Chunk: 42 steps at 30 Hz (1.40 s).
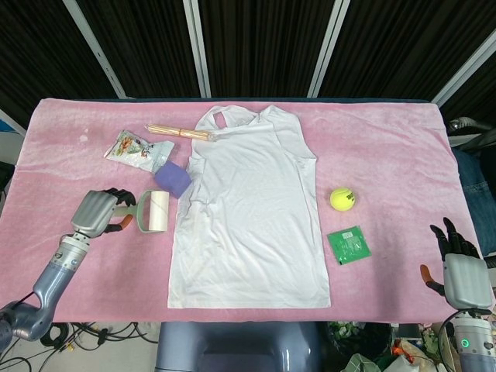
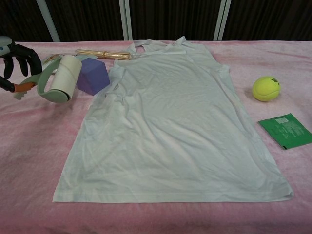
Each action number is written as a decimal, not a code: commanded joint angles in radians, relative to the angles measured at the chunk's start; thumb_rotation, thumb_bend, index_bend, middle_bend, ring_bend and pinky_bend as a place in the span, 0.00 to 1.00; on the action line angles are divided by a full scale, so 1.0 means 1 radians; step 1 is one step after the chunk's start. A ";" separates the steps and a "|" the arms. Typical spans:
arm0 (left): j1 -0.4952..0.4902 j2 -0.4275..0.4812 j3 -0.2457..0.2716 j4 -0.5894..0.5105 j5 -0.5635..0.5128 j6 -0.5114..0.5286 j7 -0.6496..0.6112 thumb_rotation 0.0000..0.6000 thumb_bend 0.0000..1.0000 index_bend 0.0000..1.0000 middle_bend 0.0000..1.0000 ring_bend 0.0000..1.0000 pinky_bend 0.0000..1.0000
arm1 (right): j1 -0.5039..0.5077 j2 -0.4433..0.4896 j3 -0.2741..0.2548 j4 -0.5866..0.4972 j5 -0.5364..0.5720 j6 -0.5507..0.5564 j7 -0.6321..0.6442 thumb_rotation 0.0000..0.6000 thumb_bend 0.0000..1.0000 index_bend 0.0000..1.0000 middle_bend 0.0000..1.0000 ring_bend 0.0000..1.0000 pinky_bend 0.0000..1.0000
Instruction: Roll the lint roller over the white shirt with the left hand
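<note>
Left hand (image 1: 96,212) gripping the lint roller (image 1: 153,212) by its handle, roller just left of the white shirt (image 1: 249,217), right hand (image 1: 463,273) idle, fingers apart

No text can be read anywhere. The tennis ball (image 2: 266,88), well off toward the right hand's (image 1: 466,275) side, carries a small dark mark too blurred to make out. The green packet (image 2: 285,130) just beside it has a pale label patch with print too small to read. The snack bag (image 1: 134,149), just beyond the left hand (image 1: 96,213), shows coloured printing but no legible letters.
</note>
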 commanded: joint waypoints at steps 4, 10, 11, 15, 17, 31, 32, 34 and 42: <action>-0.096 0.068 -0.049 -0.187 -0.072 -0.167 0.121 1.00 0.56 0.60 0.60 0.44 0.61 | 0.000 0.000 -0.001 -0.001 -0.002 0.001 0.000 1.00 0.26 0.16 0.01 0.15 0.21; -0.193 0.096 -0.113 -0.321 -0.265 -0.310 0.373 1.00 0.56 0.60 0.60 0.44 0.61 | -0.001 0.001 0.001 -0.001 0.002 0.000 0.003 1.00 0.26 0.16 0.01 0.15 0.21; -0.209 0.096 -0.120 -0.338 -0.304 -0.327 0.414 1.00 0.56 0.60 0.60 0.44 0.61 | -0.001 0.001 0.001 -0.001 0.002 0.000 0.004 1.00 0.26 0.16 0.01 0.15 0.21; -0.268 0.088 -0.138 -0.372 -0.425 -0.374 0.525 1.00 0.56 0.60 0.60 0.44 0.61 | 0.000 0.001 0.001 -0.001 0.001 -0.002 0.005 1.00 0.26 0.16 0.02 0.15 0.21; -0.300 0.080 -0.143 -0.380 -0.496 -0.387 0.584 1.00 0.56 0.60 0.60 0.44 0.61 | 0.000 0.002 0.001 -0.001 0.001 -0.002 0.006 1.00 0.26 0.16 0.01 0.15 0.21; -0.504 -0.007 -0.082 -0.368 -0.931 -0.376 0.867 1.00 0.56 0.60 0.60 0.44 0.61 | 0.001 0.004 0.003 -0.001 0.005 -0.005 0.016 1.00 0.26 0.16 0.01 0.15 0.21; -0.515 -0.013 -0.074 -0.363 -0.947 -0.370 0.884 1.00 0.56 0.60 0.60 0.44 0.61 | 0.001 0.004 0.003 -0.001 0.005 -0.006 0.016 1.00 0.26 0.16 0.01 0.15 0.21; -0.534 -0.023 -0.057 -0.356 -0.974 -0.356 0.917 1.00 0.56 0.60 0.60 0.44 0.61 | 0.001 0.004 0.003 -0.001 0.005 -0.006 0.016 1.00 0.26 0.16 0.01 0.15 0.21; -0.591 -0.059 0.005 -0.325 -1.044 -0.303 1.028 1.00 0.56 0.60 0.60 0.44 0.61 | 0.001 0.005 0.005 -0.003 0.008 -0.007 0.021 1.00 0.26 0.16 0.01 0.15 0.21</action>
